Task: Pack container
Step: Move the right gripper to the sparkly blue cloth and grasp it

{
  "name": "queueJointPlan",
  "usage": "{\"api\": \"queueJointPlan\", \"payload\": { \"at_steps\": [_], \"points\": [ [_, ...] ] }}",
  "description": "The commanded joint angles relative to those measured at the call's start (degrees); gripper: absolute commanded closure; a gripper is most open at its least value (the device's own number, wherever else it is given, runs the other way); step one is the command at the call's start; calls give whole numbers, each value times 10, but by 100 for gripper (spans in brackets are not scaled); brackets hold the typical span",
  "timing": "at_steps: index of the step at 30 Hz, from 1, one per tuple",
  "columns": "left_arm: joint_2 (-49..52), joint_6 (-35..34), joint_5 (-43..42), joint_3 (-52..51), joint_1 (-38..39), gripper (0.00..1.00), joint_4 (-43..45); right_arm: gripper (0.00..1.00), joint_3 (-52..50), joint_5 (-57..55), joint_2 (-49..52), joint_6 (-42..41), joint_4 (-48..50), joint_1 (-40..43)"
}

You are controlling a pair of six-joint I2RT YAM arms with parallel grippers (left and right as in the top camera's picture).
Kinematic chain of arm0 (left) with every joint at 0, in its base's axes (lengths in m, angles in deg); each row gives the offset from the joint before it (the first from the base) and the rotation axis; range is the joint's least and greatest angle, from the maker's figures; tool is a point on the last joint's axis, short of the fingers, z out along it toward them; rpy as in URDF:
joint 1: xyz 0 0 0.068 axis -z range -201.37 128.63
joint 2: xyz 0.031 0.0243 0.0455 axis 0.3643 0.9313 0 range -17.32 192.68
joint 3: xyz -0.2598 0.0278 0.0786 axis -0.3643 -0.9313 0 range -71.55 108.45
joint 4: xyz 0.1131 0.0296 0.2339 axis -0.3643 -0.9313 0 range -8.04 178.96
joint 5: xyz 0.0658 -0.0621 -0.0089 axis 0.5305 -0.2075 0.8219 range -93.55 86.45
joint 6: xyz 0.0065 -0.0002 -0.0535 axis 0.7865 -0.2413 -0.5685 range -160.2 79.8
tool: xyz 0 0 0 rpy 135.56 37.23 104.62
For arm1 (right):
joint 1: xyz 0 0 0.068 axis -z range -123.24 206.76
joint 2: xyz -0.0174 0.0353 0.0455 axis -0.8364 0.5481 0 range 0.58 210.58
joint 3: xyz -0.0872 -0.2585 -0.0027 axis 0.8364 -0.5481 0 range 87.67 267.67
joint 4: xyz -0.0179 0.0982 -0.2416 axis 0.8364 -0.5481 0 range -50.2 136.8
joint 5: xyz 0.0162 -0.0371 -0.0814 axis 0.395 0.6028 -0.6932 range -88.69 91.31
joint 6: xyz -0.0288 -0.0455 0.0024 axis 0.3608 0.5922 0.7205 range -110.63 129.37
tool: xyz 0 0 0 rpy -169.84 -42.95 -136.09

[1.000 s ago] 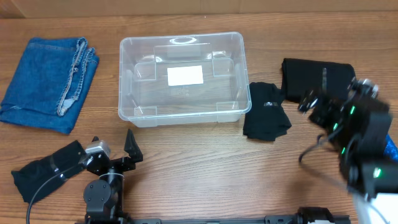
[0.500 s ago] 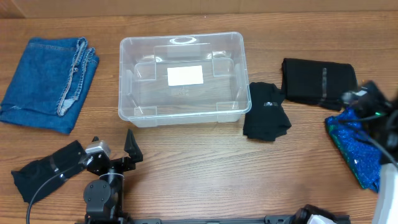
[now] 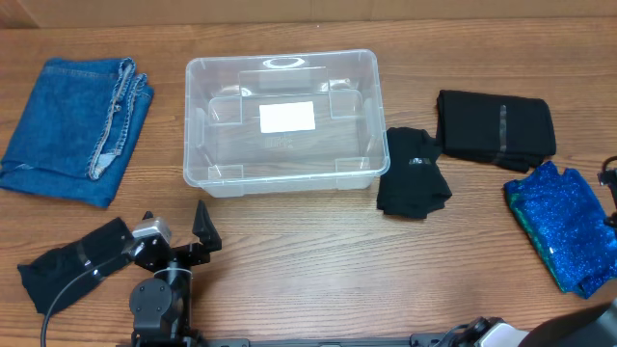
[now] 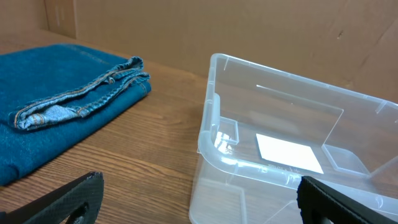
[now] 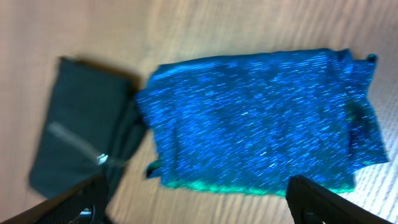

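Container [image 4: 214,134] ahead of left pincer [image 4: 199,184], spread wide, nothing held; right pincer [image 5: 198,184] likewise, above blue cloth [image 5: 255,118].

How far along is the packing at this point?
Nothing is packed: the container is empty. Nothing is in hand: the left gripper and right gripper have open jaws, the right facing the blue cloth. Left: jeans, small black cloth, folded black garment and blue cloth, all outside on the table.
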Motion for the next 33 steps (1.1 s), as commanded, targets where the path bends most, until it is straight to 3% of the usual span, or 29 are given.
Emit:
{"api": "queueJointPlan", "payload": {
  "at_steps": [1, 8, 14, 27, 33],
  "points": [
    [-6, 7, 9, -2, -3, 0, 2, 4, 15, 4, 49, 43, -3, 43],
    [-6, 7, 9, -2, -3, 0, 2, 0, 15, 3, 133, 117, -14, 77],
    [-6, 7, 9, -2, -3, 0, 2, 0, 15, -37, 186, 121, -16, 91],
    [-6, 7, 9, -2, -3, 0, 2, 1, 14, -56, 197, 122, 19, 156],
    [-6, 7, 9, -2, -3, 0, 2, 8, 14, -20, 203, 159, 50, 156]
  ]
}}
